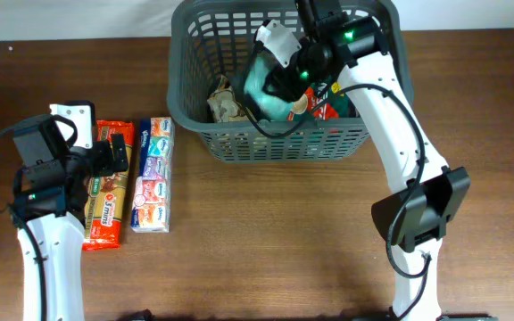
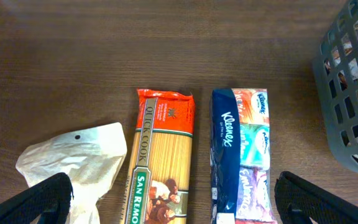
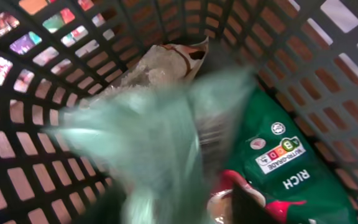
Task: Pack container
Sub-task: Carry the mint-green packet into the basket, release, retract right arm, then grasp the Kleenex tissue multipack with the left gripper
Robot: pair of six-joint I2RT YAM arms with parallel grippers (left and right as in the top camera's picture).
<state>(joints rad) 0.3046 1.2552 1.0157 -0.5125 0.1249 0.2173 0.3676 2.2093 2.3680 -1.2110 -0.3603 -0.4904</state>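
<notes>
We see the dark grey lattice-sided plastic basket [image 1: 275, 143] at the table's [image 1: 266, 241] far edge, mouth up, long axis left-right; right claw [image 1: 286, 78] is inside it by a crinkly pale-teal packet [image 3: 160, 143], too blurred to tell its grip; left claw [image 2: 176, 198] gapes wide, empty, over a flat orange pasta packet [image 2: 163, 155].

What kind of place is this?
Probably a robot lab or test bench, not a home kitchen: two robot arms work at a wooden table, with a pasta packet and tissues lying beside a grey plastic basket.
</notes>
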